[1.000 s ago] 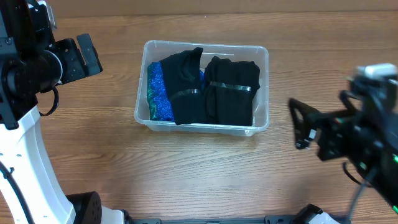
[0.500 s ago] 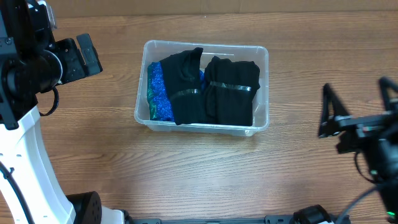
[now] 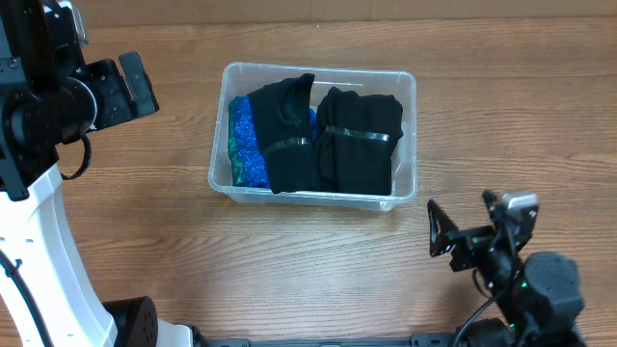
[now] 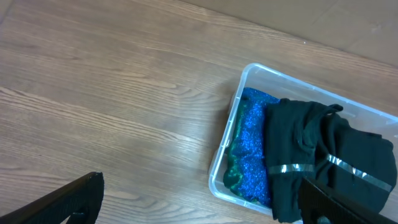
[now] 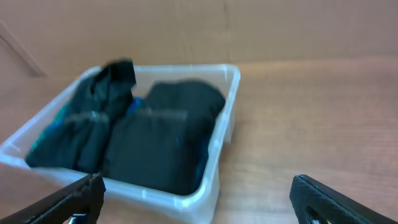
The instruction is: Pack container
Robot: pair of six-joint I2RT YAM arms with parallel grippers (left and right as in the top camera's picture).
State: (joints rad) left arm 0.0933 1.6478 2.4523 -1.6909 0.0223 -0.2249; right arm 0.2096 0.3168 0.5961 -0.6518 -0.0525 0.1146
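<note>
The clear plastic container [image 3: 318, 70] stands in the middle of the table. It holds a blue glittery item [image 3: 245, 145] at its left end and two black folded garments [image 3: 289, 135] [image 3: 362, 145] with shiny bands. My left gripper [image 3: 135, 85] is open and empty, raised to the left of the container. In the left wrist view [image 4: 199, 205] the container [image 4: 244, 81] lies to the right. My right gripper [image 3: 451, 241] is open and empty, raised at the front right, facing the container. The right wrist view [image 5: 199, 202] shows the container's near corner [image 5: 229, 78].
The wooden table [image 3: 145, 222] lies bare around the container. The left arm's white base [image 3: 48, 260] stands at the front left. A cardboard-coloured wall [image 5: 280, 31] runs behind the table.
My right arm has swung from the right side down toward the front right edge, and its gripper now faces the container. The left arm and the container have not moved.
</note>
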